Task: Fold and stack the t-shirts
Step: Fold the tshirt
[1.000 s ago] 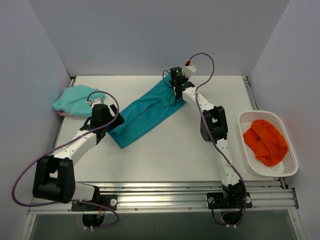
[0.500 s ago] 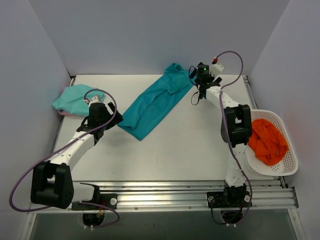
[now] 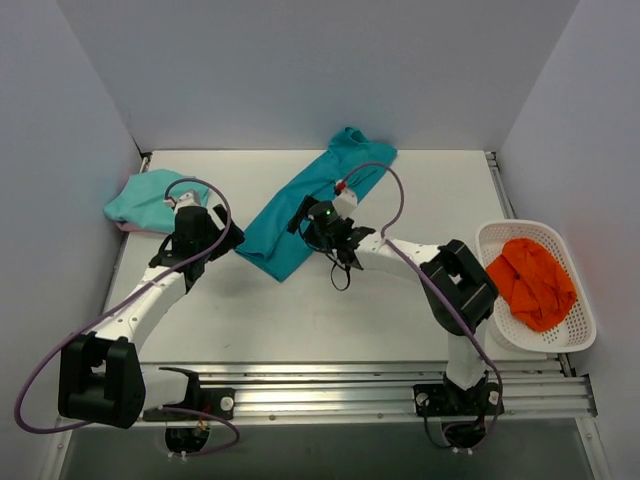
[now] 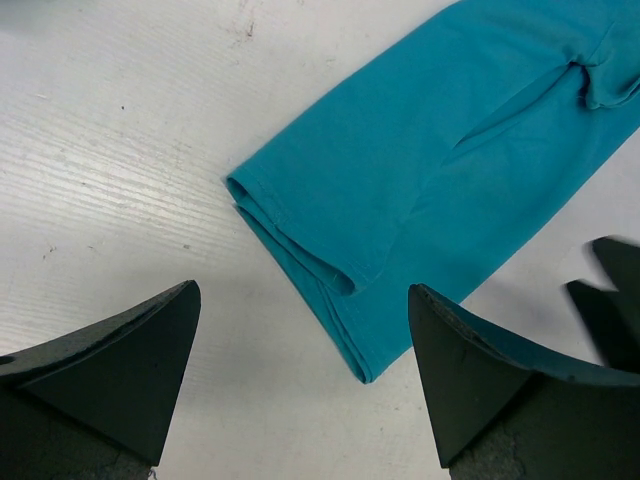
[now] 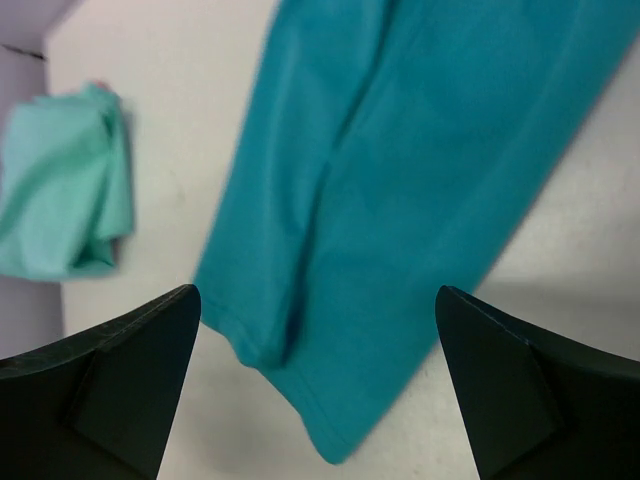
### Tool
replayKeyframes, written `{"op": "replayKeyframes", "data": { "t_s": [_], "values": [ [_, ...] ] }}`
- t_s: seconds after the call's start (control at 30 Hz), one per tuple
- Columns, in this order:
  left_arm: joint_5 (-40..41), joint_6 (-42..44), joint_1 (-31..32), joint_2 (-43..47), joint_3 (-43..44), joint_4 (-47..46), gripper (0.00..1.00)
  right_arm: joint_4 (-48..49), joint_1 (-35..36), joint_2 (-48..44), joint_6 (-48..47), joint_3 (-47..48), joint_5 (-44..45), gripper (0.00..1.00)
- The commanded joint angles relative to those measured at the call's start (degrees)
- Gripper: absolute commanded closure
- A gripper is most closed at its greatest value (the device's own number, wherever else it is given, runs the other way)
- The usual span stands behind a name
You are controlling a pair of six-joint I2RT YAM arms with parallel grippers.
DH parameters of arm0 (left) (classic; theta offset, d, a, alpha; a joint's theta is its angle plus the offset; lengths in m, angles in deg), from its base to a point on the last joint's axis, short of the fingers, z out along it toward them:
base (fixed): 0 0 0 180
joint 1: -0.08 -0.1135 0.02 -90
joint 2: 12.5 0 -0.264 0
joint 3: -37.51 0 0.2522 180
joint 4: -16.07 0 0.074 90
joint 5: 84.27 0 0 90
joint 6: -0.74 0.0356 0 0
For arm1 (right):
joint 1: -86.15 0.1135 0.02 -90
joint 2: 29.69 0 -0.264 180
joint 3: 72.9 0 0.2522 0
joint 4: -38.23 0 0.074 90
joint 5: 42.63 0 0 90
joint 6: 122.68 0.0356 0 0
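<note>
Deep teal soft cloth t-shirt (image 3: 310, 205) (image 4: 430, 150) (image 5: 400, 180): folded into a long strip, lying diagonally from centre-left to top centre of the overhead view.
Pale mint-turquoise cloth t-shirt (image 3: 145, 198) (image 5: 60, 210): folded at upper left, apart from the strip.
Left gripper (image 3: 222, 243) (image 4: 300, 300): fingers spread wide, empty, just beside the strip's lower-left end.
Right gripper (image 3: 305, 218) (image 5: 318, 295): spread wide, empty, over the strip's lower part.
White plastic lattice basket (image 3: 500, 235): right edge, with crumpled orange cloth (image 3: 532, 283) inside.

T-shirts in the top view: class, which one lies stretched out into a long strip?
The deep teal t-shirt, a long diagonal strip mid-table. The mint t-shirt sits folded at the far-left corner, and the orange cloth is crumpled in the basket.
</note>
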Motion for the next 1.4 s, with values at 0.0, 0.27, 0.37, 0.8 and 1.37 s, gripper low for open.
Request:
{"op": "replayKeyframes", "data": {
  "t_s": [0.0, 0.27, 0.37, 0.8, 1.37],
  "values": [
    [-0.48, 0.56, -0.37, 2.06, 2.13, 0.92, 0.06, 0.9, 2.85, 1.37, 5.13, -3.27, -1.25, 0.0],
    [-1.27, 0.12, -1.25, 2.59, 1.51, 0.22, 0.06, 1.52, 9.88, 6.37, 8.38, -2.66, -0.36, 0.0],
    [-1.18, 0.29, -1.42, 2.15, 1.6, 0.13, 0.06, 2.93, 11.38, 9.44, 9.7, -2.13, -1.41, 0.0],
    [-3.12, 0.91, -3.88, 1.1, 0.37, -1.63, 0.06, 6.18, 14.82, 17.36, 13.57, -1.33, -4.58, 0.0],
    [-4.35, 0.64, -6.34, 3.91, -1.3, -2.07, 0.06, 5.94, 14.46, 24.56, 12.26, -1.71, -9.67, 0.89]
  ]
}}
